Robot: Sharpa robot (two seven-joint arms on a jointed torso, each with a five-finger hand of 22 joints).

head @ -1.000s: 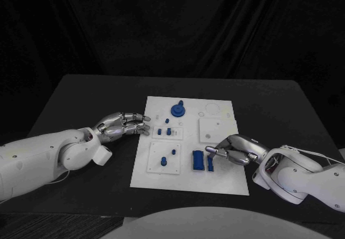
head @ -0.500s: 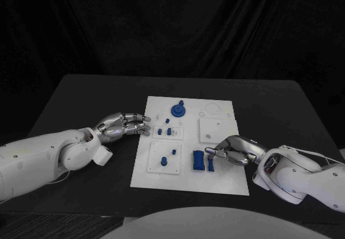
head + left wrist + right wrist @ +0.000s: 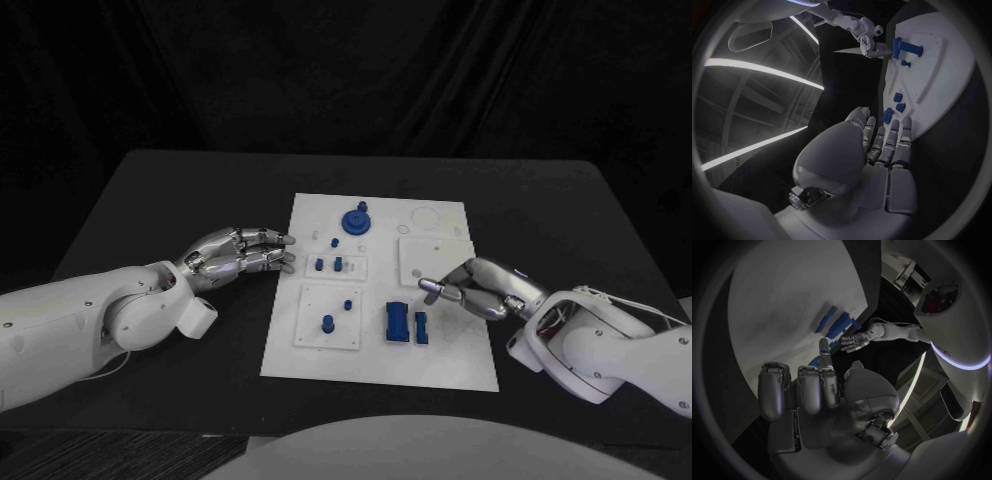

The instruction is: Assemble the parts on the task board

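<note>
Right, black table (image 3: 173, 190) carries the white task board (image 3: 379, 295) at centre. Left hand (image 3: 241, 251) hovers at the board's left edge, fingers apart, grasping nothing. Right hand (image 3: 476, 286) over the board's right side, loosely curled, empty. Blue parts (image 3: 404, 322) lie on the board.
</note>
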